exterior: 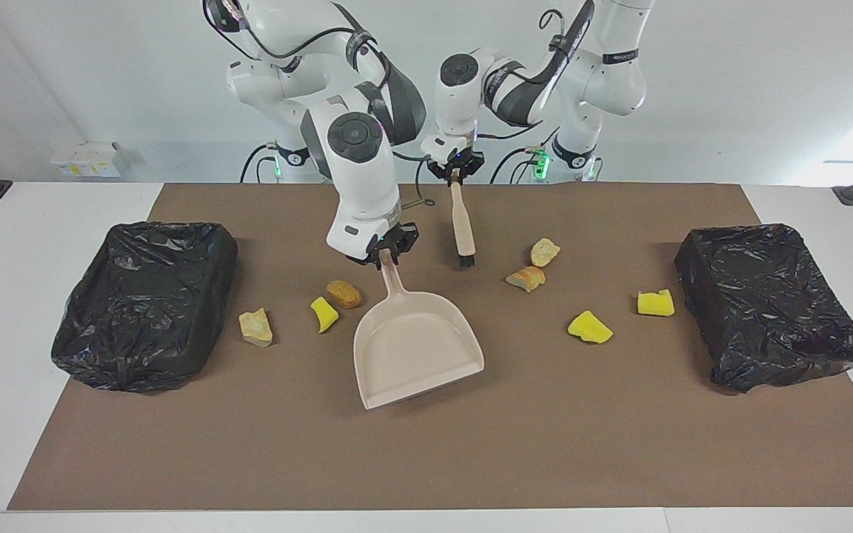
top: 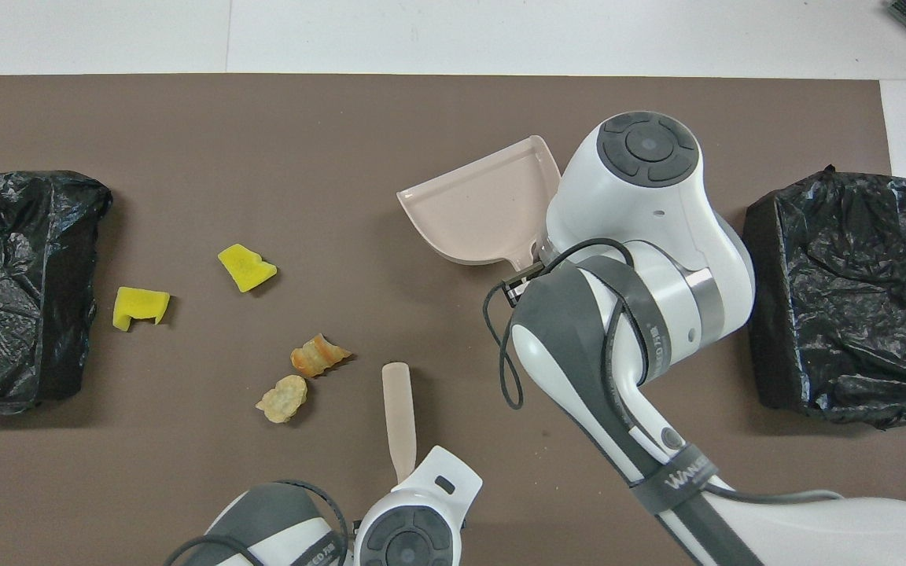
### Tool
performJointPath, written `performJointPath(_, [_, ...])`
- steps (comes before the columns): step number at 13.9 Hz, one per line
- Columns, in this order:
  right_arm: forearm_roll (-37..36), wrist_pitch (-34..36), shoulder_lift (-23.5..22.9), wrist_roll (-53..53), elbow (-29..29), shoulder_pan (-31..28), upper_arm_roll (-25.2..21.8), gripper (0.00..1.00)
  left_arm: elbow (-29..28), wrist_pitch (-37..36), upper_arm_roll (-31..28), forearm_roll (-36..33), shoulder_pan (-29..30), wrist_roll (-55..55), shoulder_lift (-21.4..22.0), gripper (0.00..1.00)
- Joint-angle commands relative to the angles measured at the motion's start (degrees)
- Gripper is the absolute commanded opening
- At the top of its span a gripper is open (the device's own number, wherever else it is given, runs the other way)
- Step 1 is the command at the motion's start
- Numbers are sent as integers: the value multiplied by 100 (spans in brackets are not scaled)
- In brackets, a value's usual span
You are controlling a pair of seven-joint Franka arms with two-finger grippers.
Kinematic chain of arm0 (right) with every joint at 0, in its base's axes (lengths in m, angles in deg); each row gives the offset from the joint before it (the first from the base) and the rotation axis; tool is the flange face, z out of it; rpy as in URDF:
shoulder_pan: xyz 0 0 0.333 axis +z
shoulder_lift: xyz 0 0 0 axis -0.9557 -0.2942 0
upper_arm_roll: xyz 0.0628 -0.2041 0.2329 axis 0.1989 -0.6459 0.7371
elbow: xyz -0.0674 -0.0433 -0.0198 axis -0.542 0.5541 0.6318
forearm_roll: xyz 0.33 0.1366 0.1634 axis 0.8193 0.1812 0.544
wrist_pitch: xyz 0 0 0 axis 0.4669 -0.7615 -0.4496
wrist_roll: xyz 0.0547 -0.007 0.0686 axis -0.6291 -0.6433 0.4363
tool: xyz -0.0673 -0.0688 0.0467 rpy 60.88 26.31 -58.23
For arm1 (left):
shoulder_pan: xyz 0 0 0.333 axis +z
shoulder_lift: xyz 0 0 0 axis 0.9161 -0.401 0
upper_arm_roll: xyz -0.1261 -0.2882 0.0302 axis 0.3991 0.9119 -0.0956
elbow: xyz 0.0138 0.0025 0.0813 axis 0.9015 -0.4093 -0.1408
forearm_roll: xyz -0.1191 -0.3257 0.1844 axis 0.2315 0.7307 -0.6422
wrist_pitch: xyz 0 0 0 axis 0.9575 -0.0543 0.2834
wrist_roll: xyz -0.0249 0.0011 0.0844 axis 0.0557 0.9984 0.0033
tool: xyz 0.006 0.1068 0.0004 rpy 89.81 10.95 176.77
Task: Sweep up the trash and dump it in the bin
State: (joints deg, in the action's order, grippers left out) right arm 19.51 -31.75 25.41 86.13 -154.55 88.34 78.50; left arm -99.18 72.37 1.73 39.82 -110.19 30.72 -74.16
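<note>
R gripper clamped on dustpan handle; yellow wedge & brown lump just beside dustpan. L gripper clamped on brush, nearer robots than dustpan.

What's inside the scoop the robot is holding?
The dustpan shows nothing inside, no trash. In the overhead view the arm covers its handle end, but the facing view shows that part bare too.

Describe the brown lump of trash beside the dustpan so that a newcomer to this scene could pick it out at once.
Start at the black-lined bin at the right arm's end of the table and move toward the beige dustpan. Three pieces of trash lie between them; the brown lump is the one nearest the robots, beside the dustpan's handle. It is a rounded orange-brown loaf shape, unlike the curved yellow wedge touching it and the pale tan chunk.
</note>
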Motion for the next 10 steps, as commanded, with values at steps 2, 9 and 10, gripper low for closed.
performJointPath(2, [-77,235,295,-1660,-329,-112,11,0,391,-685,25,-288,995,785,221,0])
performJointPath(9, [-851,227,629,-3703,-908,-16,28,0,418,-738,25,-323,3045,2509,204,0])
performJointPath(10, [-894,209,708,-3781,-1049,-16,28,0,418,-729,25,-340,3203,2607,187,0])
